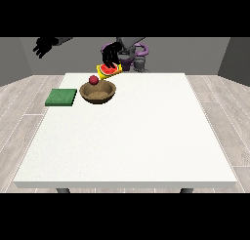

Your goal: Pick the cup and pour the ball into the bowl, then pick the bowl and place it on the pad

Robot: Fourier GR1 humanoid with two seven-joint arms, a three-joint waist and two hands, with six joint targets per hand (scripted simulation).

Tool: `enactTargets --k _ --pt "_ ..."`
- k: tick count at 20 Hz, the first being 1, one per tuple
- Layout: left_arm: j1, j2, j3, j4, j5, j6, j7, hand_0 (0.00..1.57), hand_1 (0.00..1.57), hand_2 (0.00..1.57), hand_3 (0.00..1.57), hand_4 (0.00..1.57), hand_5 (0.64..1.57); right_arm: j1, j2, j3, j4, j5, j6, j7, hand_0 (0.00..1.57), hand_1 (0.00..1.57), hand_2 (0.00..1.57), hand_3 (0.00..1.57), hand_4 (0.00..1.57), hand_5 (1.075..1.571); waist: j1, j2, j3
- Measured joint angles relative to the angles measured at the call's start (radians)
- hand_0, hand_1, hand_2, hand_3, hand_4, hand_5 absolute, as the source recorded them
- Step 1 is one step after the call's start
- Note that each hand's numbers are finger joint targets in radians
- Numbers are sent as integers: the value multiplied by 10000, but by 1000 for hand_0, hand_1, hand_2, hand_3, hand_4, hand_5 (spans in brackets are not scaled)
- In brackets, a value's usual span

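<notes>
Overhead, the hand at the view's right [111, 53] gripped a yellow cup [108, 70], tipped over above the far rim of the wooden bowl [98, 92]. A red ball [93, 79] hung just below the cup's mouth, over the bowl's rim. The bowl sat on the white desk [132, 136], with a green pad [61, 97] just beside it. The hand at the view's left [44, 46] was raised off to the side, its fingers relaxed, holding nothing.

Cup tipped, ball over the bowl.
Yellow cup [108, 70] tilts above brown bowl [98, 92]; red ball [93, 79] sits at its rim; green pad [61, 97] lies beside.
</notes>
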Motion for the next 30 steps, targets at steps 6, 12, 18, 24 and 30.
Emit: enactTargets --k 6,12,18,24,30 --pt "250 39 99 -916 -236 -782 -165 319 319 1496 1545 1105 1570 187 15 -46 7 38 -170 -34 0 0 0 143 726 1546 356 -210 -4" --pt "937 900 2217 -2290 1728 884 -1206 798 798 1187 884 1299 1555 558 -157 -386 81 -7 -441 -5 0 0 0 114 762 1556 1250 -481 -39" --pt "1323 1194 5417 -3931 5392 1659 -2552 0 0 0 0 1120 1570 663 -39 -441 42 140 -881 -39 0 0 0 0 788 1555 2120 -464 -121" --pt "1562 1508 8176 -5155 9331 371 -3886 0 0 0 0 1053 1567 850 489 -458 191 351 -1498 -460 0 0 0 0 719 1565 2966 62 -94" --pt "1573 2801 10098 -5413 12132 -2070 -4603 0 0 0 0 1050 1559 902 1284 -375 458 522 -2016 -1262 0 0 0 0 735 1566 3528 916 -35"
